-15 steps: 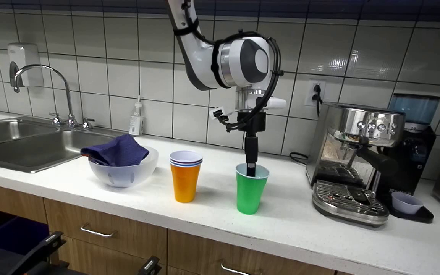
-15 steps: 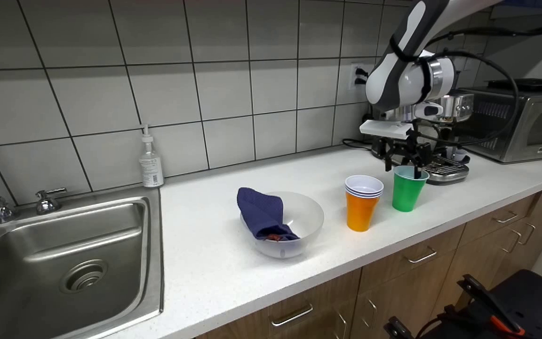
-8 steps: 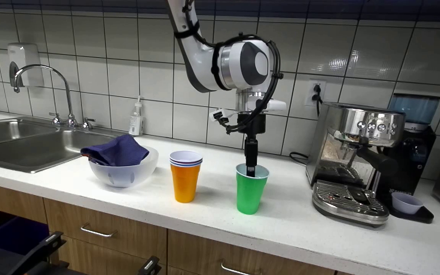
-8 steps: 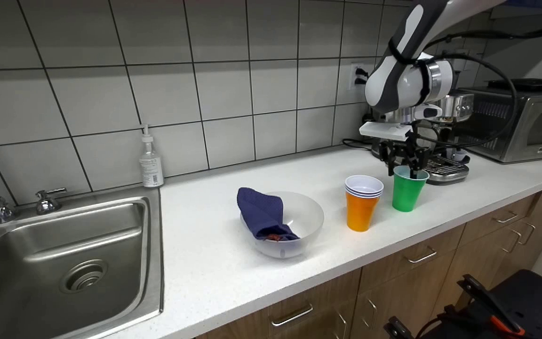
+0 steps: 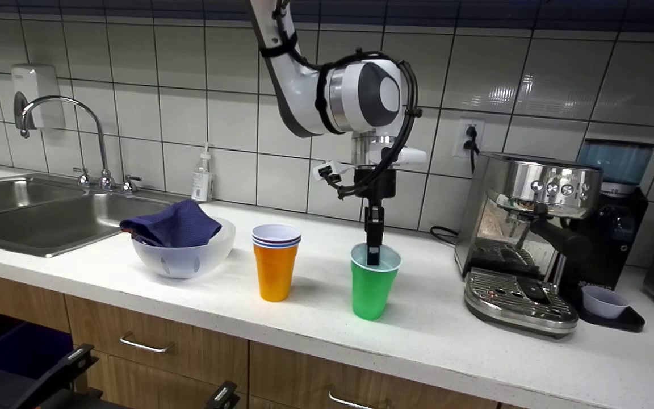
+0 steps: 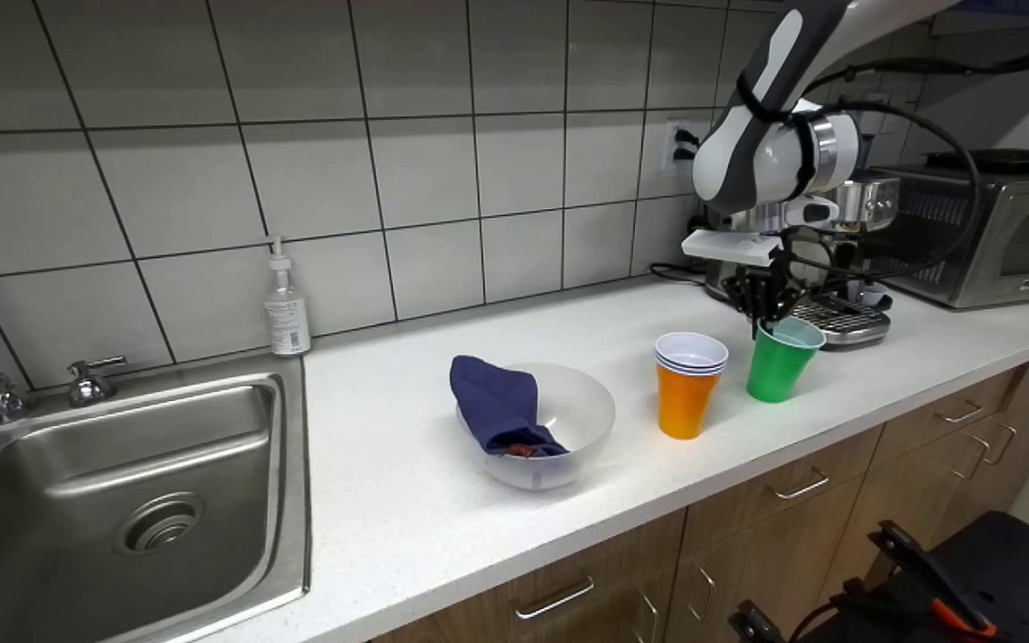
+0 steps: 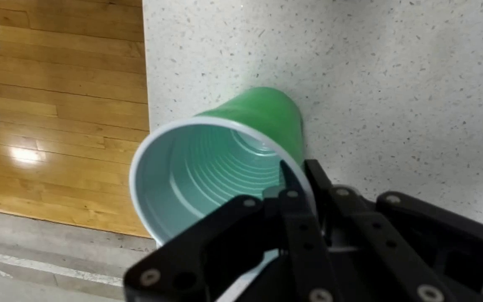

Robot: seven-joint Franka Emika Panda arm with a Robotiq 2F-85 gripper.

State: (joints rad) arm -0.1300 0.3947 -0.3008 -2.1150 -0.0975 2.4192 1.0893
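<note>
Pinching green cup point(image 7: 220, 167) by rim, jaws almost closed w/ its wall btwn them (1 jaw inside, 1 outside), cup leaning a bit on worktop point(image 5: 435, 295), btwn orange cup stack point(image 5: 276, 272) & coffee machine point(image 5: 531, 190)

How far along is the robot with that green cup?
Done: the hand is at the green cup, one finger outside and another inside. Under way: a grip, looking closed on the cup's wall. Left: any lift, it seems, since the base appears to rest on the counter; the orange cup stack stands apart.
</note>
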